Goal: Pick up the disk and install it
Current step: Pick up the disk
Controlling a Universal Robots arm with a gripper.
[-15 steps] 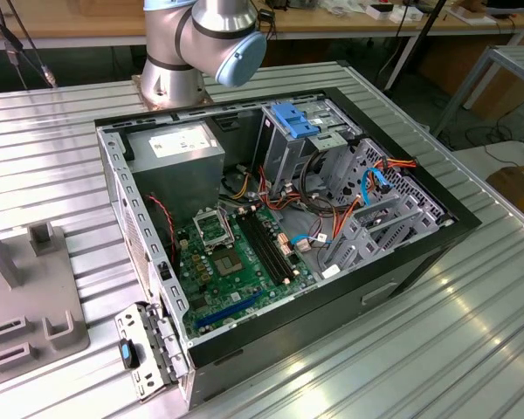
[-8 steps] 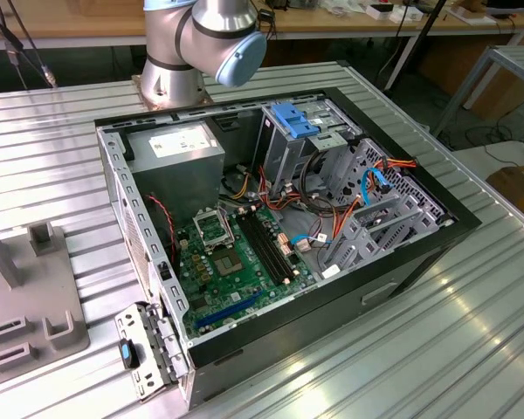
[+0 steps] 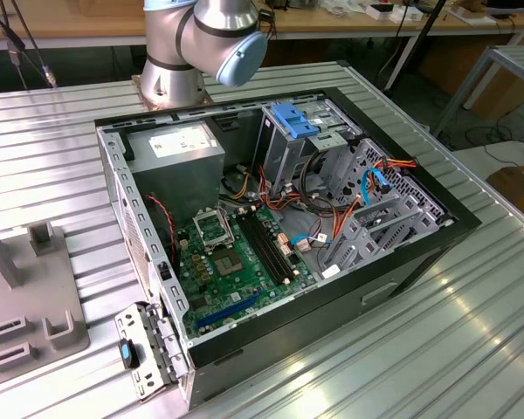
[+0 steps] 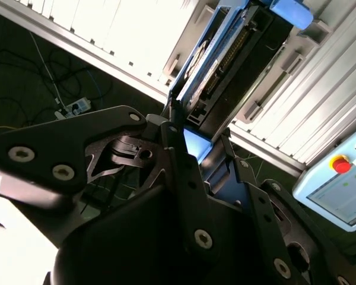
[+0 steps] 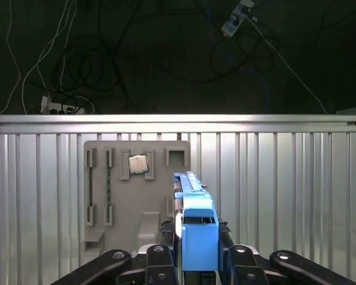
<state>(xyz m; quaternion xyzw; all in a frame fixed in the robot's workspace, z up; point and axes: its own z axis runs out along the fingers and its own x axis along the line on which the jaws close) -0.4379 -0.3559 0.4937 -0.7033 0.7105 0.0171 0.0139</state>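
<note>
First wrist view: grips the disk [image 5: 196, 228] edge-on in the gripper [image 5: 196, 261], jaws shut against both faces, blue rail frame outermost. Holds it off the ribbed table [image 5: 285, 196], facing the edge strip where the grey fixture plate [image 5: 139, 202] lies. Probably best: carry level, allow no twist in the clamp, square the rails to a bay of the computer case [image 3: 367, 292] mid-table, steer wide of the cables [image 3: 319, 179], go slowly.

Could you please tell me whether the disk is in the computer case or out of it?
Out: in the first wrist view the fingers clamp the disk edge-on, with the ribbed table and grey fixture plate behind it.
</note>
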